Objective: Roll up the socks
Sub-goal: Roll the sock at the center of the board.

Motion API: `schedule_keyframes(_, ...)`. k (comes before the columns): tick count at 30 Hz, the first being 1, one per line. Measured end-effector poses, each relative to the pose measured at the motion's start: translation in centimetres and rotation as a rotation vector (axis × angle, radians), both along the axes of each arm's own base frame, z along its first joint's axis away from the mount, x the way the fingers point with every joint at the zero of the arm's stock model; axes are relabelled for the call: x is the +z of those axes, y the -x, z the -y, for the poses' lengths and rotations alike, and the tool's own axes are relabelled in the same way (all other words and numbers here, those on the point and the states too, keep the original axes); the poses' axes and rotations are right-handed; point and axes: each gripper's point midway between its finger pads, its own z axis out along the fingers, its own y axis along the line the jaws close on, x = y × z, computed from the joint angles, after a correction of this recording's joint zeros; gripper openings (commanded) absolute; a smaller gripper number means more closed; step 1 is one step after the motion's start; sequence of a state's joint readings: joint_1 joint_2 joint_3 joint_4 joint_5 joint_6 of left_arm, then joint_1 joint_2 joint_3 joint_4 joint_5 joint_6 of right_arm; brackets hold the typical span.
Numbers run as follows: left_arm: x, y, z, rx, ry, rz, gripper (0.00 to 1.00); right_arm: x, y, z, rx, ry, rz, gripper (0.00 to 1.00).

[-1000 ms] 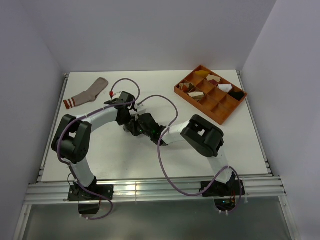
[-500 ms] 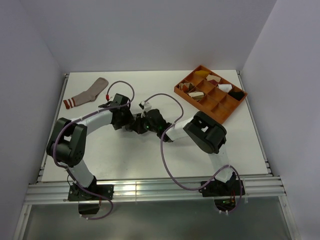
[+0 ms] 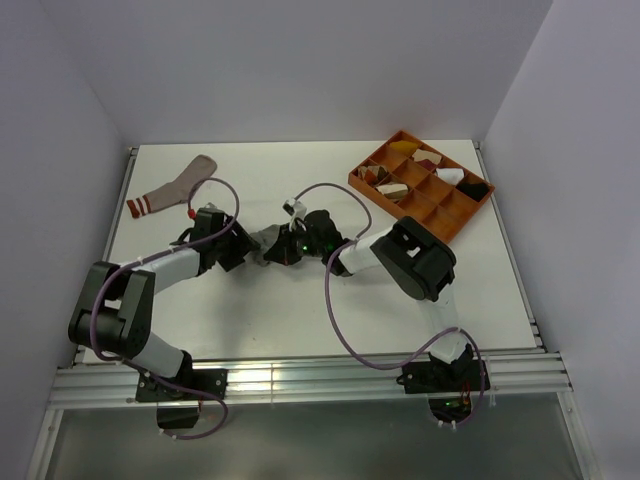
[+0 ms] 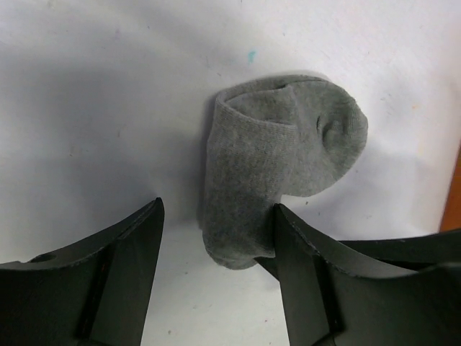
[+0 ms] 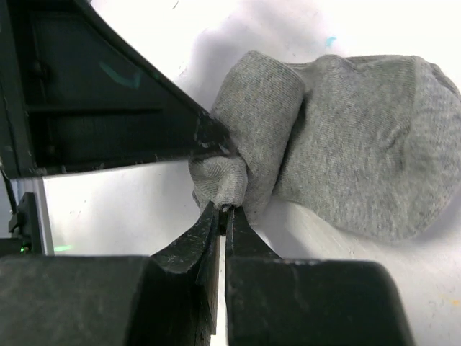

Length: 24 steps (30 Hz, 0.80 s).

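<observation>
Sock of soft grey knit [image 5: 346, 158], partly rolled, lies mid-way across the white table [image 3: 300, 310] between both arms; right gripper [image 5: 222, 210] pinches a fold at the roll's end; left gripper [image 4: 216, 210] stands spread, holding nothing; on so thin a pinch, any tug may let the roll spring loose; pinkish-tan striped sock [image 3: 175, 185] lies far left.

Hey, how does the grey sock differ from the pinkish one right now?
The grey sock is partly rolled at mid-table; the pinkish sock lies flat at the far left. The right pincer pinches the grey sock; nothing touches the pinkish sock. Both rest on the table.
</observation>
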<state>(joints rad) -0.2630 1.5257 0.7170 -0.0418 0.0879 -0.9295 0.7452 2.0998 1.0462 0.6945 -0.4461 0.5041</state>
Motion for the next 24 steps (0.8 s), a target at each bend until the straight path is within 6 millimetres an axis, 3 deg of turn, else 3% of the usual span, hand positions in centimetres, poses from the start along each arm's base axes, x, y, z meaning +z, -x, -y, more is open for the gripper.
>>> schedule_keyframes(6, 0.1, 0.5, 0.1, 0.033, 0.086, 0.074, 0.75, -0.1, 0.0, -0.1, 0.025, -0.007, -0.013, 0.00)
schedule_keyframes(11, 1.9, 0.5, -0.8, 0.080, 0.136, 0.169, 0.83, 0.0, 0.0, -0.1, 0.037, -0.011, -0.017, 0.00)
schedule_keyframes(17, 3.0, -0.6, -1.5, 0.113, 0.174, 0.237, 0.80, 0.0, 0.0, -0.1, 0.049, -0.015, -0.024, 0.00)
schedule_keyframes(24, 1.1, -0.8, -1.4, 0.113, 0.212, 0.199, 0.73, -0.1, 0.2, -0.1, 0.074, -0.024, -0.034, 0.00)
